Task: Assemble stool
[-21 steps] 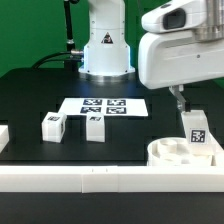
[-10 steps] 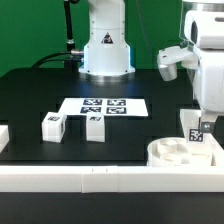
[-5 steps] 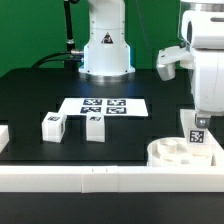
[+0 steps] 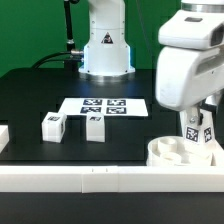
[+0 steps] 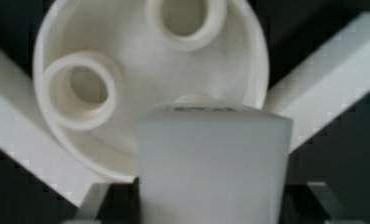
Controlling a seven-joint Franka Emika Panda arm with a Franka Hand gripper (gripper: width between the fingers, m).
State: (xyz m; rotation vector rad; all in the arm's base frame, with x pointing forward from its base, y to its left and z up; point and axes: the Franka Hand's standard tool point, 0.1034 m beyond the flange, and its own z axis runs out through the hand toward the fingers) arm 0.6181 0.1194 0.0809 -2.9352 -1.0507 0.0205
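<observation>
The white round seat disc (image 4: 172,152) lies at the exterior view's right front, against the front rail. One blocky leg (image 4: 197,141) with a tag stands upright in a socket of the disc. My gripper (image 4: 197,127) is down over this leg with a finger on each side. In the wrist view the leg (image 5: 208,150) fills the middle, and the seat disc (image 5: 137,60) with two open sockets lies beyond it. My gripper (image 5: 210,205) is closed on the leg, with a finger against each side. Two more legs (image 4: 52,125) (image 4: 95,127) stand loose on the table at the left.
The marker board (image 4: 103,105) lies flat at the table's middle. A long white border rail (image 4: 90,178) runs along the front edge, and a short piece (image 4: 3,135) sits at the left. The robot base (image 4: 105,45) stands at the back.
The wrist has turned about the upright leg and the gripper body now faces the camera. The leg has turned in its socket, and the seat disc has stayed in place.
</observation>
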